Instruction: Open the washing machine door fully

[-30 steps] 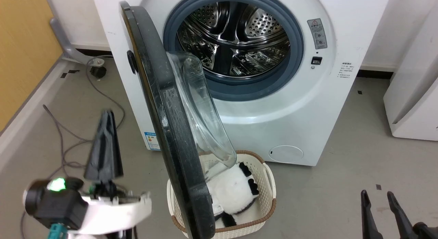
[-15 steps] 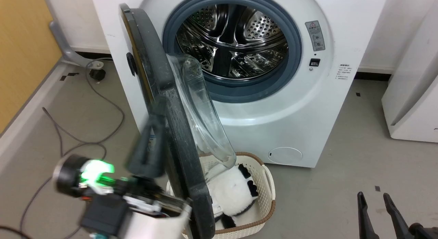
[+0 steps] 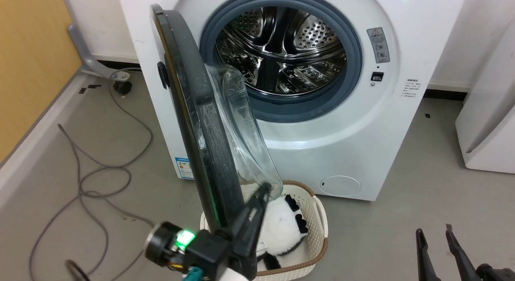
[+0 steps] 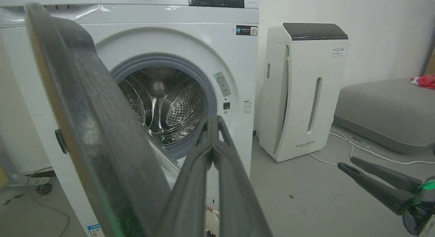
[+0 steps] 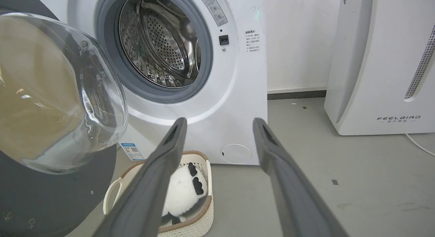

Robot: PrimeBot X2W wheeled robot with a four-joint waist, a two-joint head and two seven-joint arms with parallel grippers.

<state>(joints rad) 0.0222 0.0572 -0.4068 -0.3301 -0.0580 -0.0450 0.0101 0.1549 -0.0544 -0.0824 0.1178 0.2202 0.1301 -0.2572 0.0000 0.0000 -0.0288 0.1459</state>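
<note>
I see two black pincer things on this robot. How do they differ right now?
On the left gripper the jaws are pressed shut; on the right gripper they stand open. The left gripper sits by the lower rim of the door, above the basket; the right gripper is far off to the right, over the floor. Both are long and dark, and both hold nothing.

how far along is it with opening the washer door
Done: the washing machine door is unlatched and stands roughly half open, with the drum exposed. In hand: the left gripper, fingers together, sits at the door's inner side beside the glass bowl; contact is unclear. Left: swinging the door further out to fully open. The right gripper is open, well apart.
</note>
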